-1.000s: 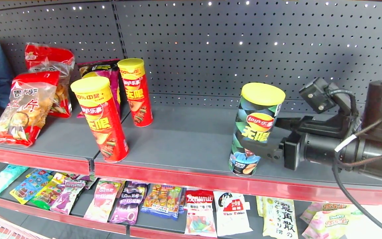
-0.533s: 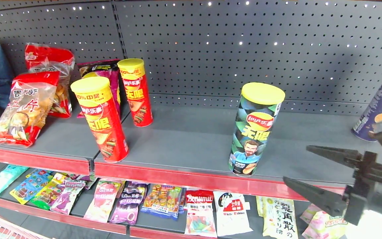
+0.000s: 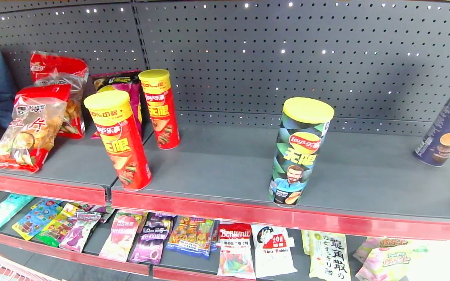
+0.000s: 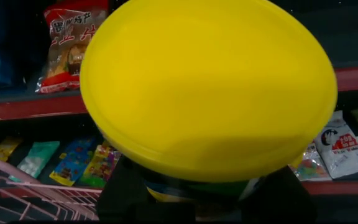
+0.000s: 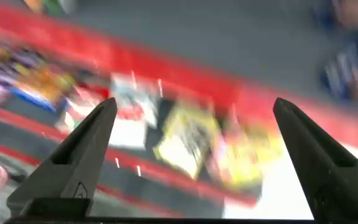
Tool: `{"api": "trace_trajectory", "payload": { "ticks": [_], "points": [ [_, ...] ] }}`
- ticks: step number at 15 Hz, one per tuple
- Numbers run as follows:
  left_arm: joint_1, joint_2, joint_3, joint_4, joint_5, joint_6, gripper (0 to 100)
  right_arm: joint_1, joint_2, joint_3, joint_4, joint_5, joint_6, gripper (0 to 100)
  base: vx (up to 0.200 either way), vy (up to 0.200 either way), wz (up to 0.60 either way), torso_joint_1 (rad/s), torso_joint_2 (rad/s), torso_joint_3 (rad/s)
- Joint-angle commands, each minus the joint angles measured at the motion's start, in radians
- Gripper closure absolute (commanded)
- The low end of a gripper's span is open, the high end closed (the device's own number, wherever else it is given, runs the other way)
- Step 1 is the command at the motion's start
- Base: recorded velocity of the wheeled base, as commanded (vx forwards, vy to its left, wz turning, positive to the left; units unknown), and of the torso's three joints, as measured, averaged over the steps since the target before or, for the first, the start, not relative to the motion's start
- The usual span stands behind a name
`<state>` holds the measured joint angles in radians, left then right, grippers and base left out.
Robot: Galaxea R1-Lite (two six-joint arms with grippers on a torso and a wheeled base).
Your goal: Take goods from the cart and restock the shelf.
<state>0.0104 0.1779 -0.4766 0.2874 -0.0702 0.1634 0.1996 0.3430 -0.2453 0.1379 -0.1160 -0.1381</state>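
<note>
Yellow lid of held can (image 4: 207,87) right up close in L wrist view: round, plain, glossy. Strip of green wall just under lid rim; rest of body hidden behind lid. L gripper (image 4: 197,208) closed on can body, dark fingers (image 4: 126,199) either side below lid. Can off the shelf, in air before red shelf edge (image 4: 30,109), pink wire cart (image 4: 17,199) close by.

R wrist view: R gripper (image 5: 194,102) spread wide, nothing betw. fingers; blurred red edge and packets behind.

Head view: upper shelf (image 3: 225,164) w/ green can (image 3: 301,152) upright nr front edge, yellow lid too, alone mid-shelf. Red can (image 3: 117,140) to its left at front, second red can (image 3: 159,109) farther back. Snack bags (image 3: 29,128) far left, navy can (image 3: 445,128) far right. Lower shelf packets (image 3: 234,249) lying flat in a row.
</note>
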Motion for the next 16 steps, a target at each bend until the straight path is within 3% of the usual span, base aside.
{"api": "trace_trajectory", "payload": {
  "ticks": [1, 7, 16],
  "points": [
    [-0.001, 0.054, -0.004, 0.002, -0.008, -0.004, 100, -0.117, -0.249, 0.009, 0.147, -0.067, 0.006, 0, 0.000, 0.000, 0.00, 0.000, 0.00, 0.000],
    [-0.004, 0.034, 0.041, 0.001, -0.026, -0.021, 100, -0.117, -0.249, 0.136, -0.006, -0.074, -0.051, 0, 0.000, 0.000, 0.00, 0.000, 0.00, 0.000],
    [-0.004, 0.037, 0.030, 0.001, -0.028, -0.021, 100, -0.117, -0.249, 0.156, -0.009, -0.067, -0.057, 0, 0.000, 0.000, -0.60, 0.002, 0.00, 0.002]
  ]
}}
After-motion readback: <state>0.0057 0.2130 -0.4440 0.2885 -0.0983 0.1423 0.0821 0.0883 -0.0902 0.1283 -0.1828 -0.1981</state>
